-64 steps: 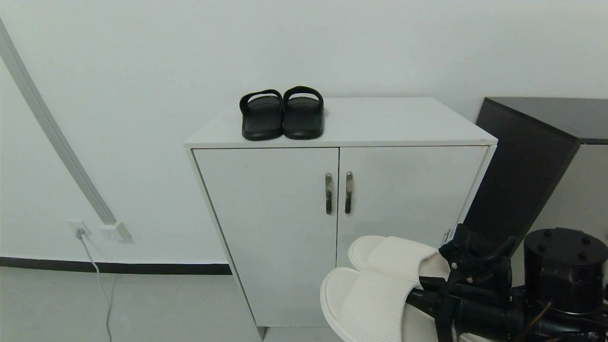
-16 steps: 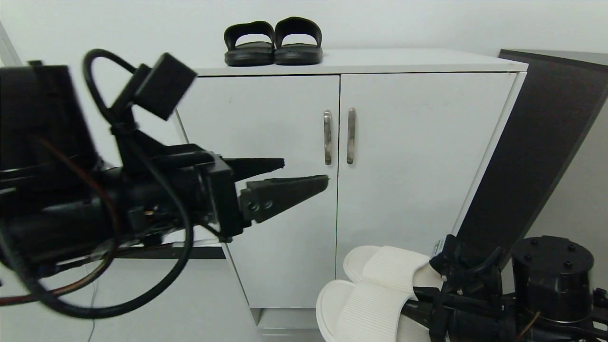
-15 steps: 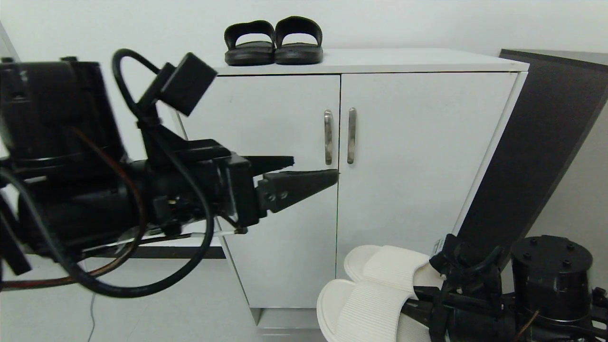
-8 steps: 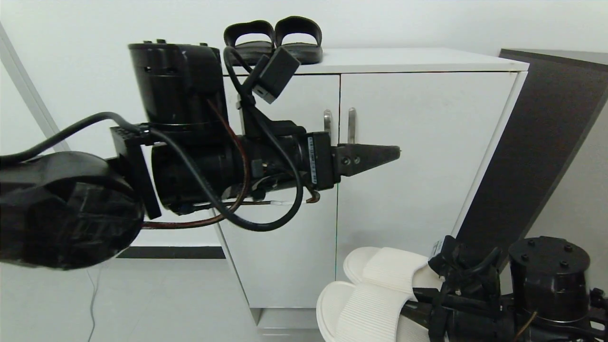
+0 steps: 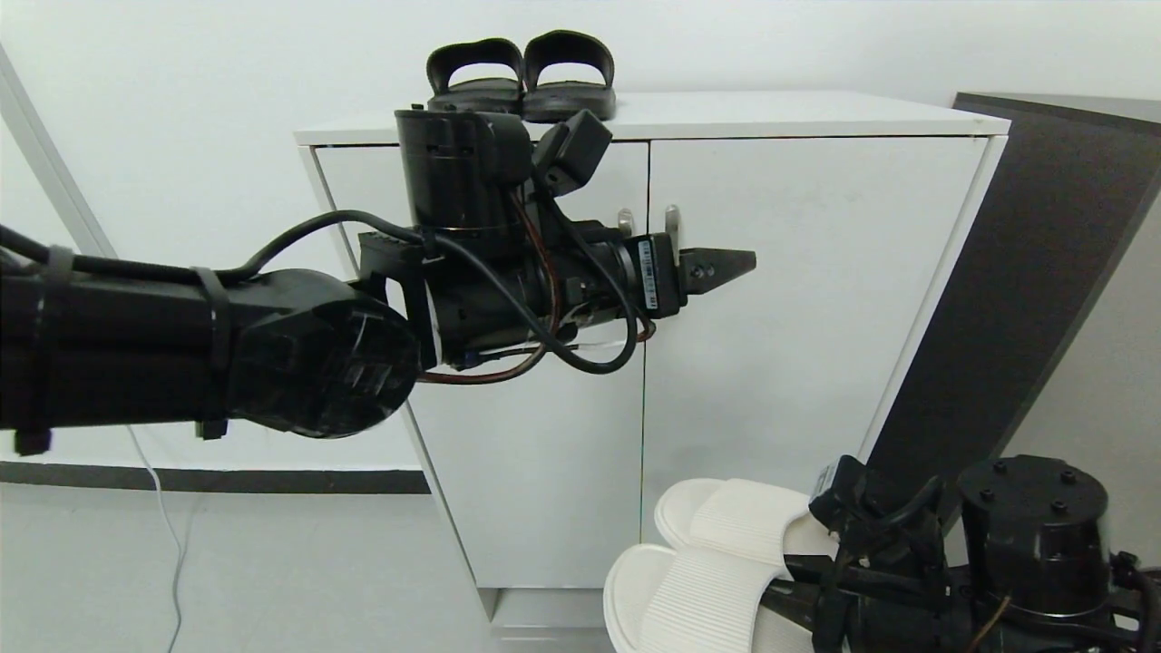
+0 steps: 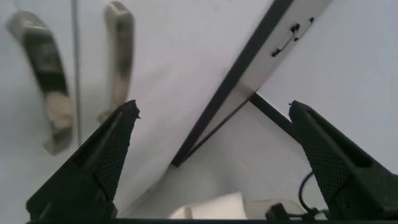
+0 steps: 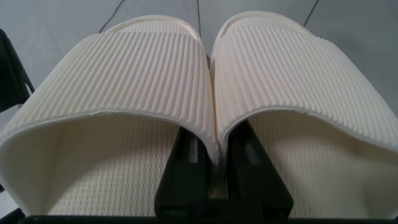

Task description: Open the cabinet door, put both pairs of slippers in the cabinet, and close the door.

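no legible text, white sticker (image 5: 648,264) at left end effector (image 5: 746,261) base unreadable

Plain white wall (image 5: 181,82) at back, evenly lit, no hard shadows. Grey trunking strip (image 5: 41,150) runs diag. down the wall at far left. Black skirting band (image 5: 272,479) along wall btm, where it meets the pale grey floor (image 5: 299,571). Thin light cable (image 5: 169,544) drops across skirting to floor, left side. Tall dark unit (image 5: 1025,290) stands at right, top edge approx. level w/ upper wall area
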